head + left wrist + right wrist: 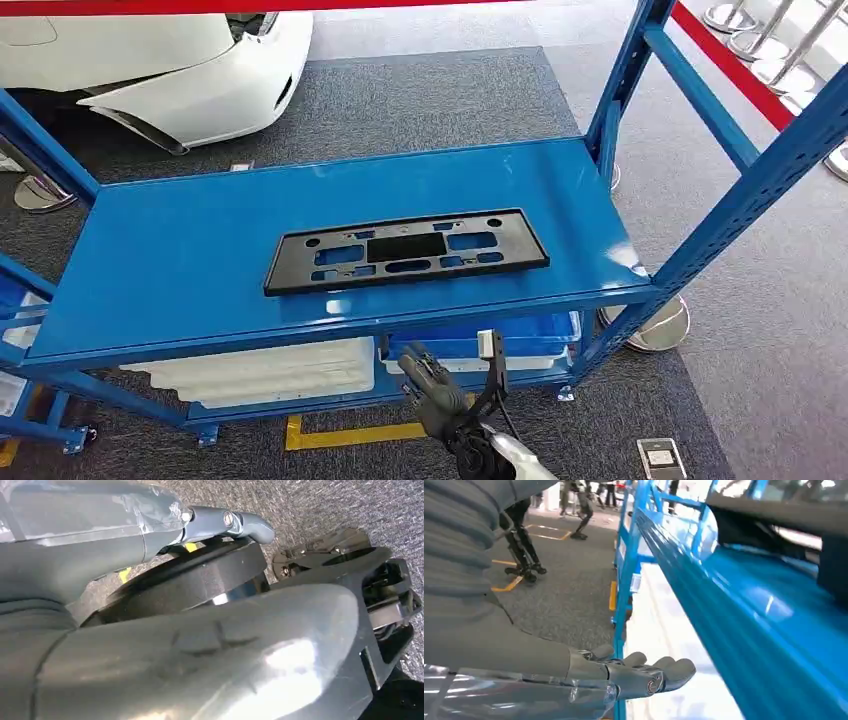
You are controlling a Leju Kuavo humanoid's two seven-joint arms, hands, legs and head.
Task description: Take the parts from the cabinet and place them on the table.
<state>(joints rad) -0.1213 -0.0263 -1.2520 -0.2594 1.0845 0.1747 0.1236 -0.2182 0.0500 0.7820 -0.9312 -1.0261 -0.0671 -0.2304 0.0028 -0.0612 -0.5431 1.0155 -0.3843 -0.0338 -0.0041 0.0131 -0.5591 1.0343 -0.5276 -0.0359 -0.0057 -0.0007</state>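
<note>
A black plastic part [406, 249] lies flat on the blue cabinet shelf [180, 250], near its front edge. The right hand [437, 388] hangs below that edge, fingers extended and holding nothing. The left hand [200, 645] sits too close to its camera for its pose to be told. Rising from here, the right hand risks striking the shelf lip or nudging the part backward.

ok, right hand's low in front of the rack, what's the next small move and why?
Probably raise the right hand to shelf level and reach toward the black plate. The plate lies flat and untouched on the blue shelf, while the hand sits below the shelf's front edge, holding nothing, fingers extended.
</note>
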